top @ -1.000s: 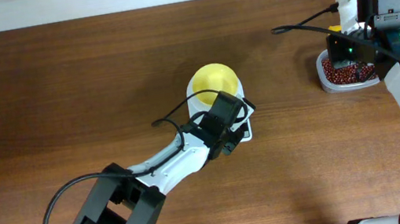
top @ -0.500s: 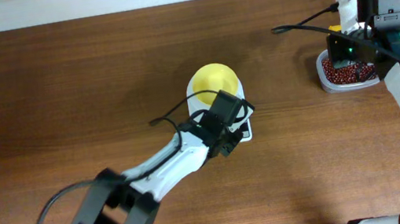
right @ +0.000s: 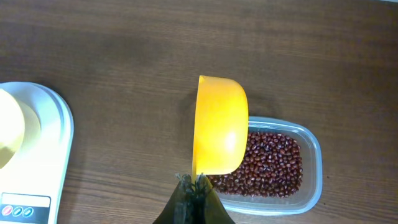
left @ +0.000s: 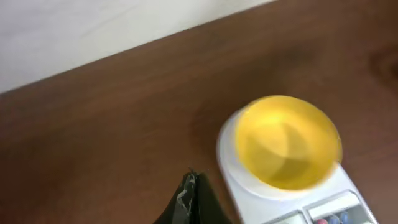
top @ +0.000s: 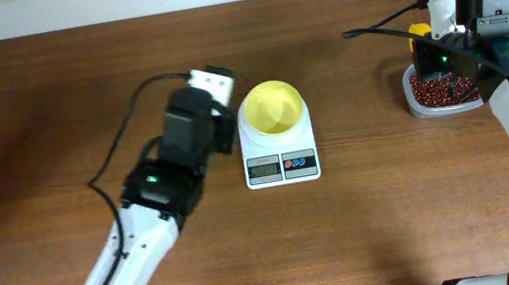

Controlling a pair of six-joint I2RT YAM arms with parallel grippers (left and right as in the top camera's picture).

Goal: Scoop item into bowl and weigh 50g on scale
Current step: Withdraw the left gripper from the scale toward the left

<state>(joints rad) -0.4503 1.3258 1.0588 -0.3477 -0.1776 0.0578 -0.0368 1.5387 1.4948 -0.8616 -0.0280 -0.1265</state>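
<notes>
The pale yellow bowl [top: 274, 107] sits empty on the white scale [top: 280, 159] at table centre; both show in the left wrist view, bowl [left: 286, 142] on scale [left: 239, 180]. My left gripper [left: 193, 180] is shut and empty, just left of the scale. The red-brown beans [right: 270, 163] lie in a clear tub [right: 314, 177] at the right, also seen from overhead [top: 441, 91]. My right gripper [right: 194, 182] is shut on the yellow scoop [right: 219, 126], held over the tub's left edge with its back toward the camera.
The scale's screen and buttons [top: 283, 168] face the front edge. A black cable [top: 385, 32] runs left from the right arm. The table's back edge meets a white wall [left: 93, 31].
My left arm has pulled back from over the scale's button panel to the left of the scale. The right gripper has lifted the scoop slightly; its yellow now shows from overhead.
</notes>
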